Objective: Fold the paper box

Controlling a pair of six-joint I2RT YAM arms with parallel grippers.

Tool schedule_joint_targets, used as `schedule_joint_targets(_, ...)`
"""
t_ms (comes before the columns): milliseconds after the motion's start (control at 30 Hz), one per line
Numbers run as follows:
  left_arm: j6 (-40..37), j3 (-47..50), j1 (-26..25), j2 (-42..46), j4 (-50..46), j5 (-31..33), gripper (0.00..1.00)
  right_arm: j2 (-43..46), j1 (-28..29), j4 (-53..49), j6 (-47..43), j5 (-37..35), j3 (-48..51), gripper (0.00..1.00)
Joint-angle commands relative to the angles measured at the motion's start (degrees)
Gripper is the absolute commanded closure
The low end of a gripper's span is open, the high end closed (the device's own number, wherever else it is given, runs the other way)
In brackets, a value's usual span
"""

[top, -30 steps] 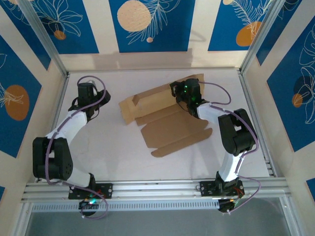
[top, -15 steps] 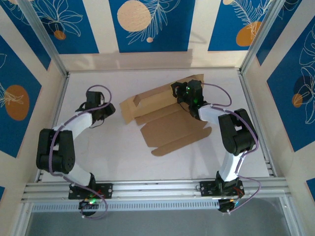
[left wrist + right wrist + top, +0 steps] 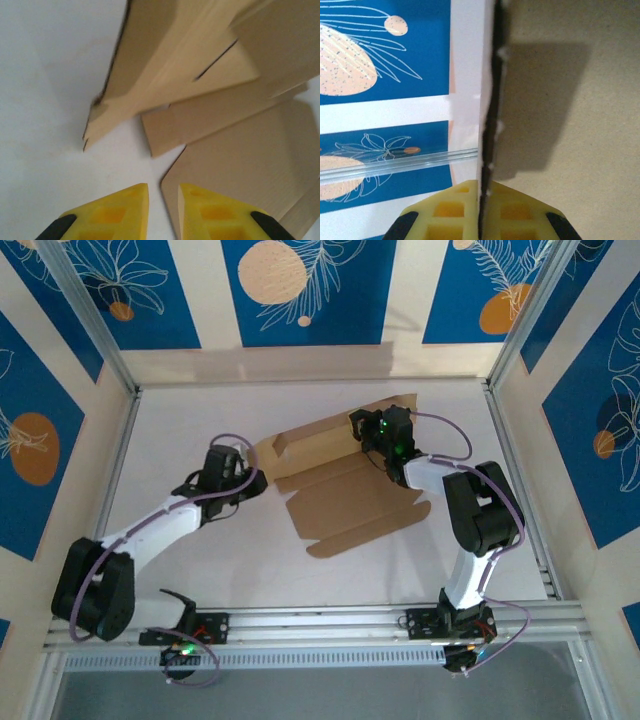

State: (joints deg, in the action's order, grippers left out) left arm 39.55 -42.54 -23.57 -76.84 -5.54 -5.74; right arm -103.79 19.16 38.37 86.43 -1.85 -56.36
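paper box (image 3: 345, 495): brown cardboard, partly folded, lying mid-surface (image 3: 330, 585), far panel raised | right end effector (image 3: 481, 189): we see it clamped on a raised panel's edge | left end effector (image 3: 164, 194): just beside the box's left end, jaws narrowly apart, seemingly nothing between them

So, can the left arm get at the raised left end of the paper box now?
Probably yes: the left claw hovers just short of the raised end of the paper box, and nothing stands between.
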Motion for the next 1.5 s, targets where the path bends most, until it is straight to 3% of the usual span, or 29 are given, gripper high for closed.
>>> schedule_joint_targets(0, -1.07, -0.41, -1.0, -0.42, 2.06, 0.69, 0.77, 1.46, -0.94, 4.04, -7.34, 3.01, 2.57, 1.0)
schedule_joint_targets(267, -3.82, -4.84, -2.95, -4.69, 1.06, 2.76, 0.76, 3.27, -3.38, 1.13, -14.23, 7.95, 6.03, 1.0)
schedule_joint_targets(500, -4.19, -5.86, -6.63, -6.32, 1.15, 5.92, 0.76, 3.63, -4.67, 2.33, -11.76, 7.76, 7.5, 1.0)
schedule_joint_targets(967, 2.29, -2.36, -13.71, -10.45, 5.06, 8.82, 0.81, 6.99, -4.02, -0.7, -7.49, 0.47, 9.86, 1.0)
schedule_joint_targets(1167, -3.73, -7.98, -11.38, -13.96, 3.83, 15.4, 0.82, 7.46, -3.35, -0.6, -6.2, 0.51, 10.17, 1.0)
schedule_joint_targets(1467, -9.09, -21.26, -2.35, -24.03, 3.61, 12.47, 0.83, 6.06, 0.72, 11.81, -2.7, -3.3, 10.17, 1.0)
